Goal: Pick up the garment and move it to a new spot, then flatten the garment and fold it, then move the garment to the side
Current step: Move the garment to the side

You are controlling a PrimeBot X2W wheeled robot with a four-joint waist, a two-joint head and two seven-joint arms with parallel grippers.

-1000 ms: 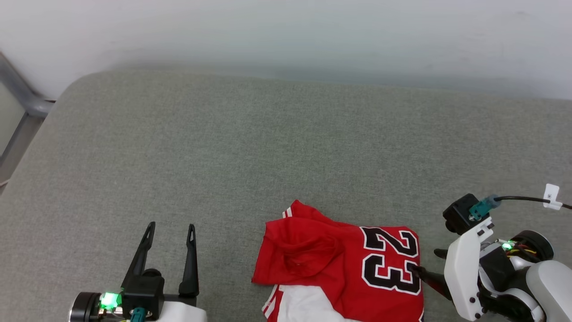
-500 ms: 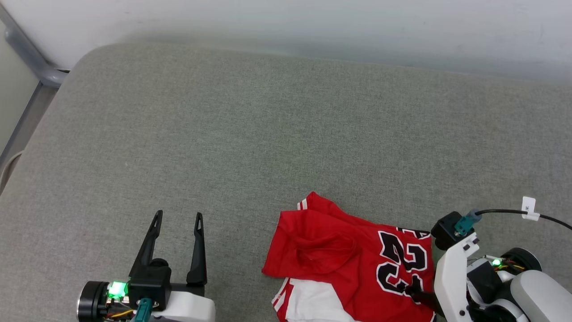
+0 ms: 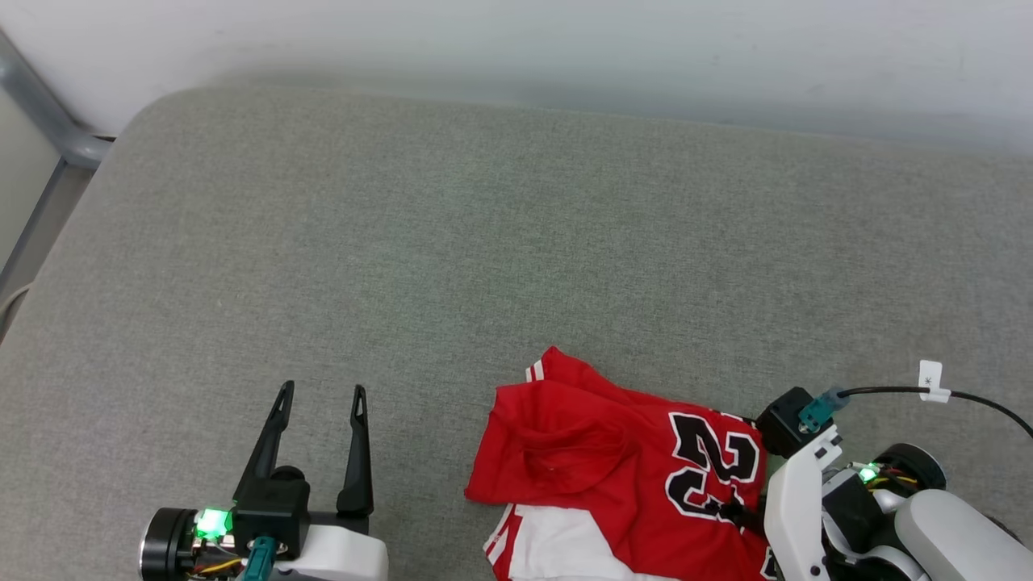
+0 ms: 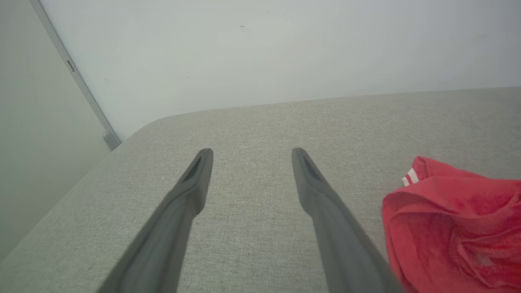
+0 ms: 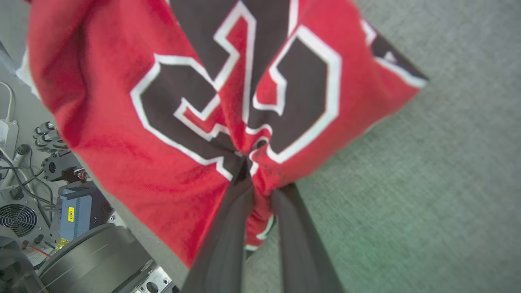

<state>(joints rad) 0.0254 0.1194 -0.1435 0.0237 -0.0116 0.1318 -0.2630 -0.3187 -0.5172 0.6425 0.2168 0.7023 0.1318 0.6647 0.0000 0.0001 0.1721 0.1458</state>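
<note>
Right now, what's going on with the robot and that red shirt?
The right gripper has its jaws pinched shut on the red jersey, gripping bunched fabric at the "23". The jersey lies crumpled on the grey cushion. The left gripper hovers off to its left, jaws open and holding nothing.

**Garment at the near right of the pad**

The garment (image 3: 613,468) is laid on the pad (image 3: 484,242), at the near edge and right of the middle. The left gripper (image 3: 321,390) is placed over the pad to the garment's left, apart from it, with its fingers pointed toward the far side. The right gripper (image 5: 260,181) is set at the garment's right edge, where the cloth is pinched between its fingers. The pad is backed by the wall (image 3: 516,48) on the far side, and a frame (image 3: 48,133) is set at the far left corner. A cable (image 3: 880,391) is run off to the right from above the right wrist.
</note>
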